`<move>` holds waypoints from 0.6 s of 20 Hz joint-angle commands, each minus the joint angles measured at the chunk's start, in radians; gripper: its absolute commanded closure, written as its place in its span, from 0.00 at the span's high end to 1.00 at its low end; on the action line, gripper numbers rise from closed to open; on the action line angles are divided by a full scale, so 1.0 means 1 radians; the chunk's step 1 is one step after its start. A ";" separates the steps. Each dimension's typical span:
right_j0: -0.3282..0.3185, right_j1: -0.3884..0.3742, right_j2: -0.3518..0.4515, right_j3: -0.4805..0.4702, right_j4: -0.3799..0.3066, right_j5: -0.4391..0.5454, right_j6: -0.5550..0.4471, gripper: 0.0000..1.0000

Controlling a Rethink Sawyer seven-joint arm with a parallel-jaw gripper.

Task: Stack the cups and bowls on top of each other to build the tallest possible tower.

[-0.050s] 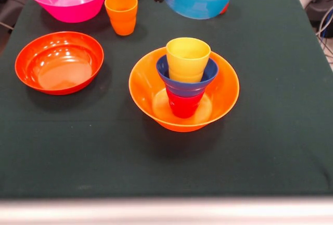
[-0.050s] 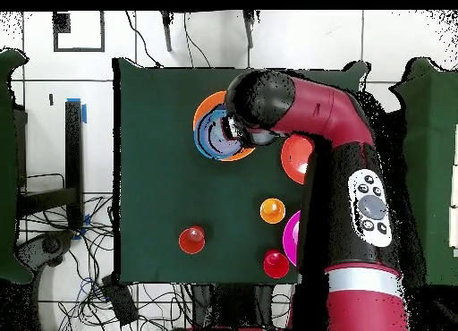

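The tower (image 1: 184,87) stands upright near the middle of the dark green surface (image 1: 270,131), its long axis vertical: a wide orange bowl (image 1: 223,92) as base, a red cup (image 1: 183,105) in it, a small dark blue bowl (image 1: 179,85) on that, and a yellow cup (image 1: 187,58) on top, mouth up (all glossy plastic). The arm (image 2: 331,131) reaches over it in the overhead view, hiding its jaws, so I cannot tell how they stand.
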 commanded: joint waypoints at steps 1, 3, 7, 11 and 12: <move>-0.019 0.049 0.128 0.051 -0.086 -0.007 -0.208 0.00; -0.021 0.059 0.135 0.040 -0.088 -0.010 -0.207 0.00; -0.025 0.078 0.150 0.022 -0.098 -0.028 -0.200 0.00; -0.031 0.086 0.160 0.018 -0.112 -0.036 -0.191 0.00; -0.032 0.086 0.161 0.016 -0.117 -0.035 -0.188 0.00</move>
